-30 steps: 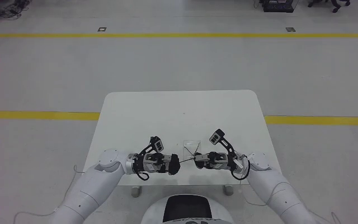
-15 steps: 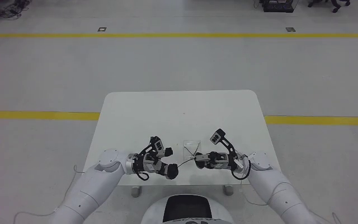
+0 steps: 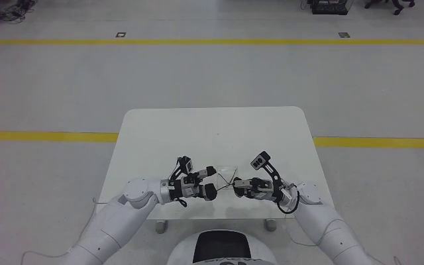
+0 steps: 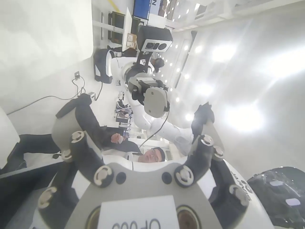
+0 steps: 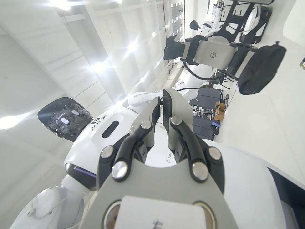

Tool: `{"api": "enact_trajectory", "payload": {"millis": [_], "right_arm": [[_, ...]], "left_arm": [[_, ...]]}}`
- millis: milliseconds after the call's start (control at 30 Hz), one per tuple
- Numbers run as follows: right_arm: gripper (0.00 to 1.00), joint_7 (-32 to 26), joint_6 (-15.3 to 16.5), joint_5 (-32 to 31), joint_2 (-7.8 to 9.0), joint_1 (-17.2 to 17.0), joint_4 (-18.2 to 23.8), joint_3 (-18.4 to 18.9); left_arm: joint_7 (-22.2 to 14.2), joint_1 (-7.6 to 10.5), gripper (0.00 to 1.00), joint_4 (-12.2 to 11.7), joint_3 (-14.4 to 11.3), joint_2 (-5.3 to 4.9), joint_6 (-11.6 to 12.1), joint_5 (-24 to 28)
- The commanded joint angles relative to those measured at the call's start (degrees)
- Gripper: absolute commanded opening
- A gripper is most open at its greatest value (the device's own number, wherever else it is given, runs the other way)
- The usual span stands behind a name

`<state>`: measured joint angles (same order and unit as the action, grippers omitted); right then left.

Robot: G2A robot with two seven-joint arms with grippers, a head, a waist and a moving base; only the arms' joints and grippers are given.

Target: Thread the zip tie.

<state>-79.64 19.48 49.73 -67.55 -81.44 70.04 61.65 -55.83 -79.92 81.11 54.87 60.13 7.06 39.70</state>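
A thin black zip tie [image 3: 228, 181] sticks out of my right gripper [image 3: 236, 187] toward the left arm, above the front of the white table [image 3: 212, 132]. In the right wrist view my right gripper [image 5: 161, 104] has its fingers pressed together; the tie itself is too thin to make out there. My left gripper [image 3: 210, 181] faces it a short way off, jaws spread wide with nothing between them. The left wrist view shows my left gripper [image 4: 141, 109] open, with the right gripper [image 4: 155, 100] beyond it. The right wrist view shows the left gripper [image 5: 214, 55] open and farther off.
A faint square outline [image 3: 226, 170] marks the table just behind the two grippers. The table's front edge lies nearer my body than both wrists. Free surface stretches across the back half of the table [image 3: 212, 126].
My left gripper was shut on the tie's free end; it has let go, opened wide and turned, shifting slightly toward the right gripper. The right gripper has barely moved.
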Motion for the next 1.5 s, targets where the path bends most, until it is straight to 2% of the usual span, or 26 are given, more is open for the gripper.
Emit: {"api": "enact_trajectory", "payload": {"millis": [0, 67, 300, 400, 633, 733, 1033, 1467], "right_arm": [[0.0, 0.0, 0.0, -0.01, 0.0, 0.0, 0.0, 0.01], [0.0, 0.83, -0.2, 0.05, -0.03, -0.13, 0.24, -0.04], [0.0, 3.27, 0.0, 2.52, -0.71, -1.22, 1.66, 0.41], [0.0, 3.54, 0.0, 2.39, -1.19, -1.24, 0.79, 0.56], [0.0, 3.62, 0.0, 1.98, -1.28, -1.19, 0.64, 0.56], [0.0, 5.77, -0.43, 1.3, -1.31, -1.58, 1.68, 0.44], [0.0, 6.31, -0.12, 2.14, -1.68, -1.32, 1.06, -0.21], [0.0, 5.71, 0.0, 3.03, -2.48, -0.05, -0.94, -1.27]], "left_arm": [[-0.04, 0.01, 1.0, -0.01, 0.0, 0.0, -0.02, 0.0], [-0.04, 0.01, 1.0, -0.01, 0.0, 0.0, -0.02, 0.0], [9.24, -0.92, 1.0, 1.05, -1.21, 0.65, -0.42, 0.92], [11.71, -1.16, 1.0, 1.77, -1.47, 0.9, 0.14, 1.88], [11.7, -1.12, 1.0, 1.89, -1.46, 0.92, 0.45, 1.88], [12.49, -1.36, 1.0, 2.52, -1.86, 1.07, 0.5, 2.3], [9.07, -1.26, 1.0, 2.07, -2.02, 1.28, 0.82, 6.14], [7.36, -0.94, 1.0, 1.94, -2.61, 1.46, 1.03, 6.79]]}}
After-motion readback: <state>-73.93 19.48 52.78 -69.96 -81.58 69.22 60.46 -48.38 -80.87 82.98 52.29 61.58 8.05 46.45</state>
